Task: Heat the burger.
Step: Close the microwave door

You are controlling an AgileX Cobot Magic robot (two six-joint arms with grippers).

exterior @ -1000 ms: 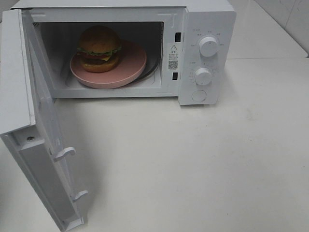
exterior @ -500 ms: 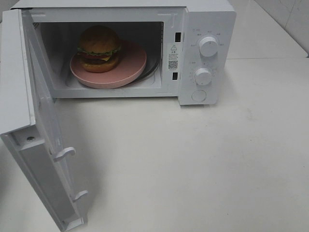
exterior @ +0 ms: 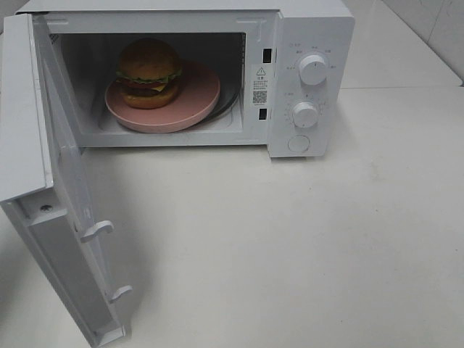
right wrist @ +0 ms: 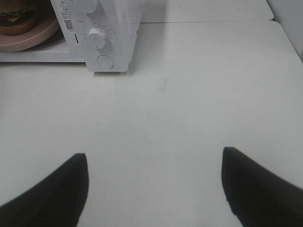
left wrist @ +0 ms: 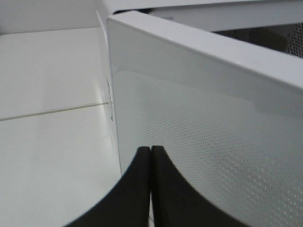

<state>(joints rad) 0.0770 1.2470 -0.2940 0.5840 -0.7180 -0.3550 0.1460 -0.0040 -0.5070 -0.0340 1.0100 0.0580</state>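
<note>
The burger (exterior: 149,71) sits on a pink plate (exterior: 197,103) inside the white microwave (exterior: 312,32), toward the left of the cavity. The microwave door (exterior: 69,217) stands wide open, swung out to the left. Neither gripper shows in the exterior high view. My left gripper (left wrist: 150,156) is shut with its dark fingers pressed together, empty, right at the outer face of the door (left wrist: 213,142). My right gripper (right wrist: 154,153) is open and empty above the table, well in front of the microwave. An edge of the burger (right wrist: 16,19) and plate (right wrist: 28,41) shows in the right wrist view.
The microwave's right panel carries two round knobs (exterior: 312,69) (exterior: 305,114) and a round button (exterior: 299,143). The white table (exterior: 290,246) stretches in front of and to the right of the microwave. Two latch hooks (exterior: 98,230) stick out from the door's inner edge.
</note>
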